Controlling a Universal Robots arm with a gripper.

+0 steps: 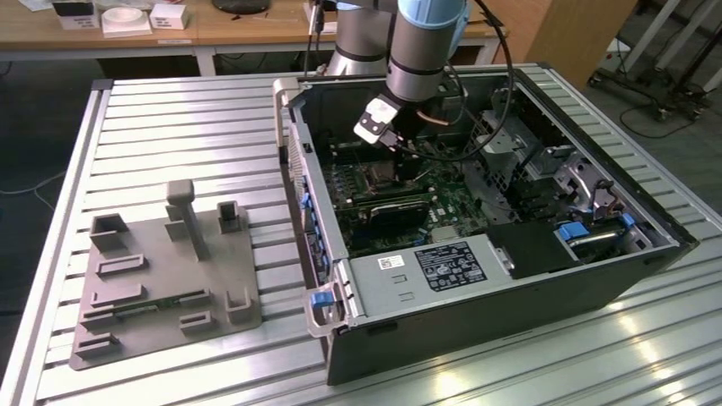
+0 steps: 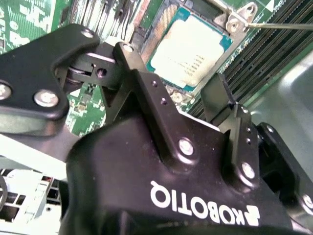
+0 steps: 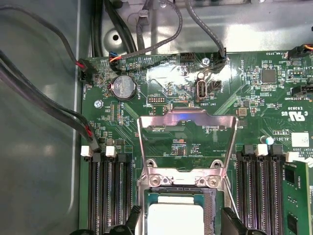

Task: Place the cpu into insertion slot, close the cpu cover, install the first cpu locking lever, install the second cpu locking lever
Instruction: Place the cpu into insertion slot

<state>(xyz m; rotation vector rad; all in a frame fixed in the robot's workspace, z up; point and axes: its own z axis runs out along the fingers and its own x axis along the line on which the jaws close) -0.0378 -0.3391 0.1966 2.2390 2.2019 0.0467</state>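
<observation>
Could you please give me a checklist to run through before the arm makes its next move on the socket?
1. cpu in the insertion slot: ok, it lies inside the slot in both wrist views.
2. cpu seated fully flat: cannot tell.
3. gripper free of the cpu: ok, it is open and empty, with its fingers apart on either side of the chip.
4. cpu cover closed: not ok, it stands open, folded back over the green board.
5. Locking levers latched: not ok, the cover is open; a thin lever rod shows beside the slot.
</observation>
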